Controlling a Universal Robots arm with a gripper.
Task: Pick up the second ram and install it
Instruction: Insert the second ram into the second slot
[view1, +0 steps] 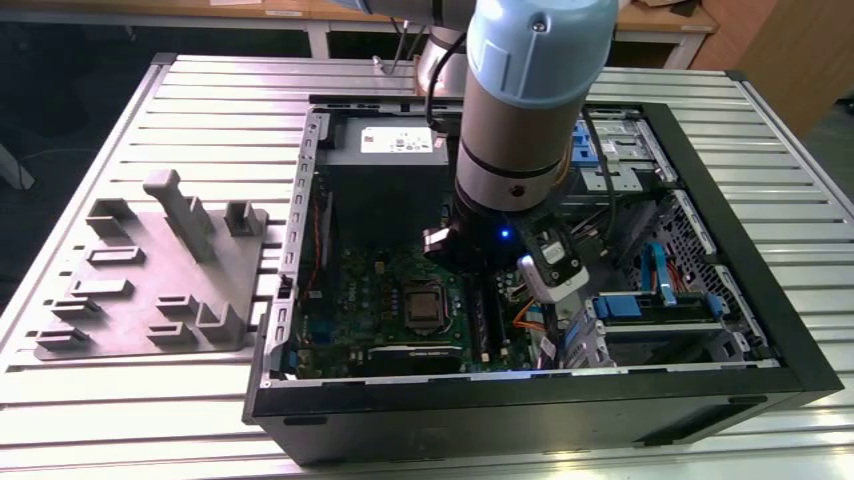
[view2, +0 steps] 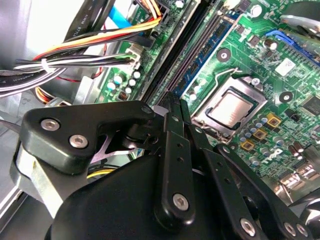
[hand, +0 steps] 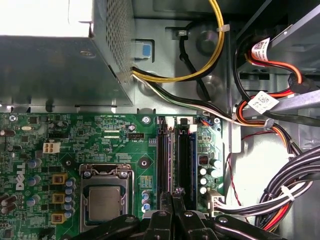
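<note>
**Pincer clenched over the memory slots inside the open case**

The second ram (hand: 184, 160) is showing in the first wrist view as a long, thin, dark stick seen edge-on. It is standing in the long black slots of the green motherboard (hand: 75, 130), just beside the processor socket (hand: 105, 200). Its long axis is lying parallel to the slots. One end is pointing toward the grey power-supply box (hand: 55, 65) and the other is running in under the gripper (hand: 175, 195).

The gripper is sitting clenched, its black fingertips (view2: 175, 107) drawn together right at that near end. Whether they are pinching the stick or only resting on it cannot be told.

In the exterior view the arm (view1: 534, 100) is reaching down into the middle of the computer case (view1: 534, 395), and the grey holder tray (view1: 147, 270) is lying on the table at the exterior view's left, well apart.

White lettering is showing on the board, and white paper tags (hand: 263, 102) are hanging on the red cables.
</note>
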